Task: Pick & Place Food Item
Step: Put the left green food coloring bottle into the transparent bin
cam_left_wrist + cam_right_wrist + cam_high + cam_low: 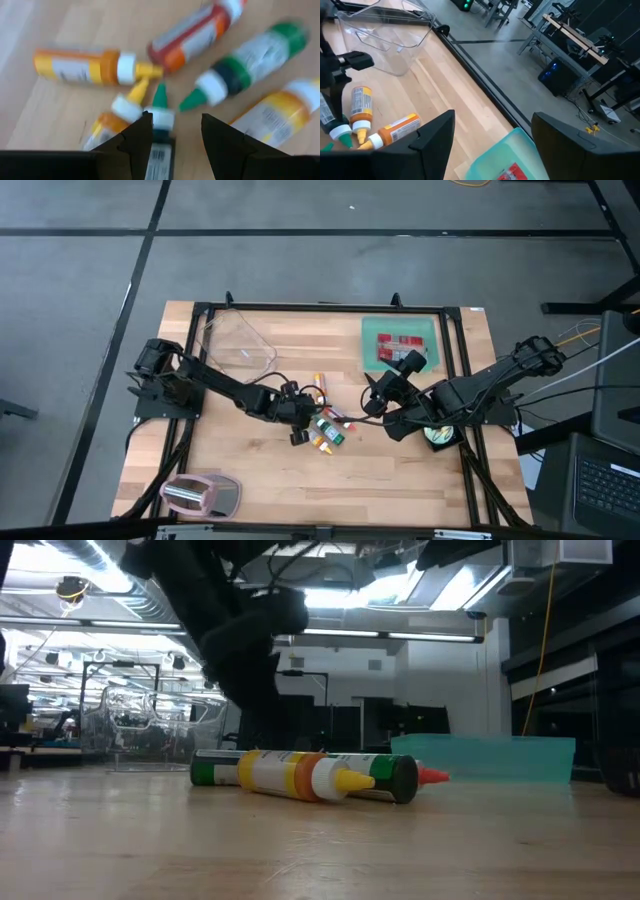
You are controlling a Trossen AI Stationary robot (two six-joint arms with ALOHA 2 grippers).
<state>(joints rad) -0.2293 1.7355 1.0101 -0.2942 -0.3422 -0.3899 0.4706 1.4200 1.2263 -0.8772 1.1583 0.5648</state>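
Several sauce bottles [327,427] lie on their sides in a cluster at the table's centre, among them an orange one [80,67], a red one [192,32] and a green one [247,62]. My left gripper [177,137] is open, slanting down over the cluster's left side [300,428]. A green-tipped bottle [160,117] lies by one of its fingers. My right gripper [378,395] is open and raised, right of the bottles, with nothing between its fingers [492,145]. In the low view the bottles [310,775] rest on the wood under a dark arm [240,640]. My left gripper comes slanting from above and the table's left. One finger [137,137] overlaps the white collar [161,119] of the green-tipped bottle, which lies flat on the table; I cannot tell whether the finger touches it. Bare wood shows between the fingers.
A clear plastic container [235,340] stands at the far left. A green tray [375,335] with red packets stands at the far right. A pink object [200,495] lies at the near left. The black frame rail [330,307] runs along the far edge. Bare wood lies along the near side.
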